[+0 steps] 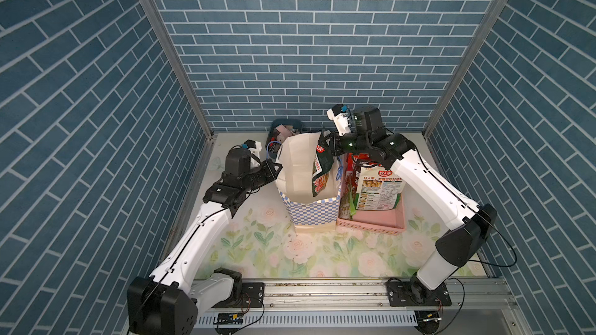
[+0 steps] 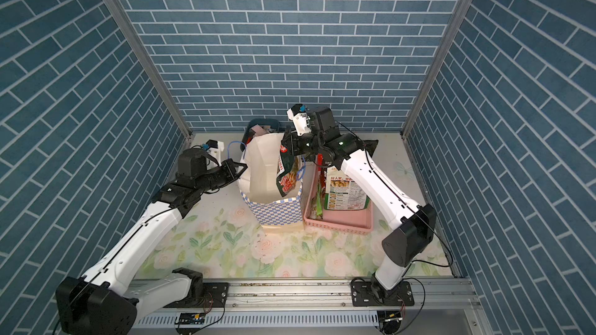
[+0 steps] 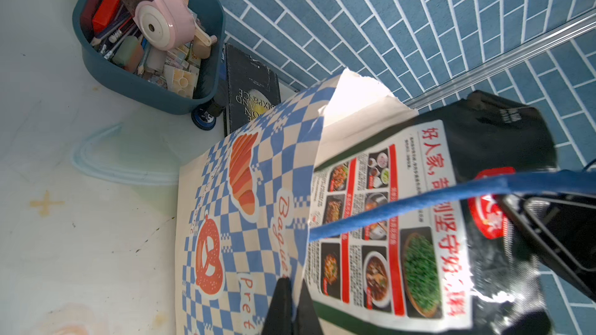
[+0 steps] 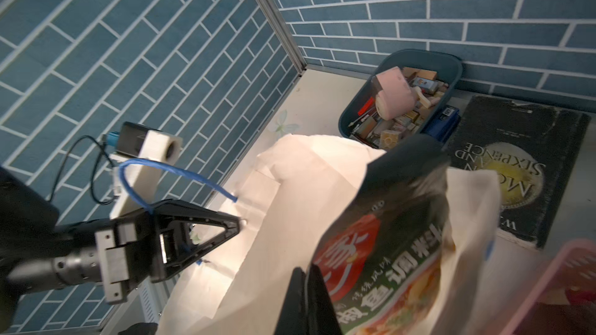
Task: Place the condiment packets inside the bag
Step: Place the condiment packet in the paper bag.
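Closest: front rail (image 1: 322,288) w/ both arm bases, at 6 o'clock of the floral bench (image 1: 290,252). Going L to R in both top views:

- The left end effector (image 1: 276,168) reaches in from 9 o'clock, jaws pinched narrow on the bag (image 1: 309,214) rim at its 9 o'clock side. Left wrist view shows the paper wall betw. the fingers (image 3: 279,310). The blue cord handle (image 4: 167,169) loops up over this end effector.
- The bag stands upright mid-bench, mouth open, white inside, checkered outside.
- A teal bin (image 1: 285,123) of small items sits at the bag's 11 o'clock by the back wall, w/ a dark book (image 4: 516,162) flat beside it.
- The black packet (image 1: 322,169) hangs roughly vertical along the bag's 3 o'clock wall, lower part inside the mouth, top edge above the rim.
- The right end effector (image 1: 324,143), coming from 3 o'clock, is clamped on that top edge, so the pouch is held, not lying free.
- The pink basket (image 1: 371,227) sits just beside the bag at 3 o'clock. More packets stand in it: orange-red packet (image 1: 354,169), small green packet (image 1: 350,204), pale-labelled packet (image 1: 379,188) w/ food photos.
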Available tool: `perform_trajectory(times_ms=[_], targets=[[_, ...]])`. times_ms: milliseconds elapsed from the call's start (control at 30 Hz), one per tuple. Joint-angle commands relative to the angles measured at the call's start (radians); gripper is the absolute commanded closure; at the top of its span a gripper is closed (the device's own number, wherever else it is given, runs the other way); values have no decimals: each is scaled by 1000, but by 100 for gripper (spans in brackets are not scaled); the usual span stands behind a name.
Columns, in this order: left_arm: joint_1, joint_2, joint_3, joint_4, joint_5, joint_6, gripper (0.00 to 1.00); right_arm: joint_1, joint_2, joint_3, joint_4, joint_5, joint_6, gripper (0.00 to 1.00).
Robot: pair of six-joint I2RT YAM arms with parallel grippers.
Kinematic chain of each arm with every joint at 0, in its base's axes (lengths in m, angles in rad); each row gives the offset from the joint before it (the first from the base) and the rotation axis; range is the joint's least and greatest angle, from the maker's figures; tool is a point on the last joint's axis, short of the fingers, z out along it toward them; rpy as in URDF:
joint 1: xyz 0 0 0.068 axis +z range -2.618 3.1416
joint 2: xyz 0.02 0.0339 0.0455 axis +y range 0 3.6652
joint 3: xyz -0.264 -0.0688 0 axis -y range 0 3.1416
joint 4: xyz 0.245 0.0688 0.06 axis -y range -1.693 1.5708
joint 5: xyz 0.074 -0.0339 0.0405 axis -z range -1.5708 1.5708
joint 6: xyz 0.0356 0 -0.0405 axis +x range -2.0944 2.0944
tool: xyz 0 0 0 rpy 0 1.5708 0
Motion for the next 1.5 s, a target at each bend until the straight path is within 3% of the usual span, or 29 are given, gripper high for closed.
perform_trajectory(times_ms=[0,200,500,1000,1467], targets=[[-3,12,80,-80,-26,98,100,4,18,88,-68,57,-84,100],[-3,45,187,-223,-79,210,100,3,92,203,-182,73,-105,100],[-5,96,170,-229,-31,206,100,15,121,139,-129,79,1,100],[-5,114,139,-212,-28,198,100,17,185,136,-156,132,-24,99],[-5,114,129,-200,-28,189,100,29,69,121,-95,167,-63,56]])
